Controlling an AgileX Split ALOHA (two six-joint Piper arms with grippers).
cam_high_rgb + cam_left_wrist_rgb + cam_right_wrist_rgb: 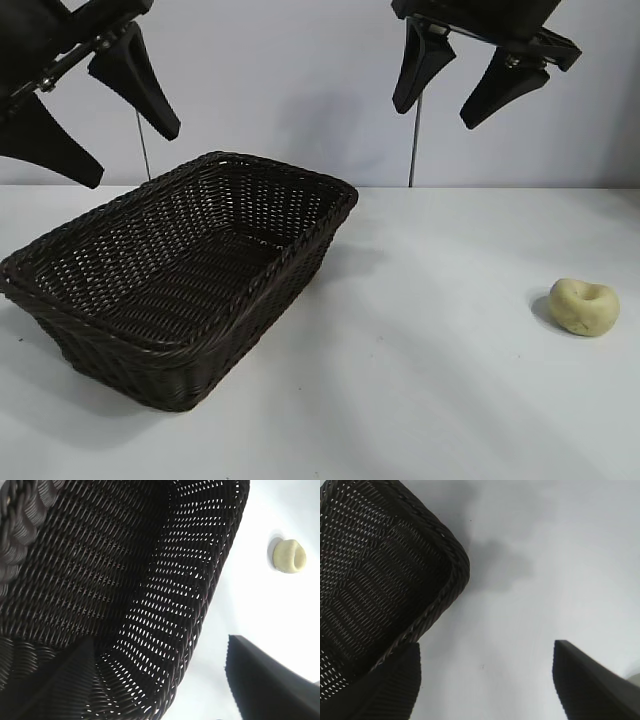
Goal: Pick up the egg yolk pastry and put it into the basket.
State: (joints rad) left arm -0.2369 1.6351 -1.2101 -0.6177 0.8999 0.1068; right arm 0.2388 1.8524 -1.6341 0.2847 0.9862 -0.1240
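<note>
The egg yolk pastry [584,306], a small pale yellow lump with a dimple, lies on the white table at the right; it also shows in the left wrist view as the pastry [289,556]. The dark brown wicker basket [300,180] stands at the left with nothing in it. High above the basket's left end hangs my left gripper [120,150], open and holding nothing. My right gripper [440,110] hangs high above the table's middle, past the basket's right end, also open and holding nothing. The right wrist view shows the basket's corner [455,560] and a sliver of the pastry at the right edge.
The white table [430,380] spreads bare between basket and pastry. Two thin upright rods [411,140] stand at the back against a pale wall.
</note>
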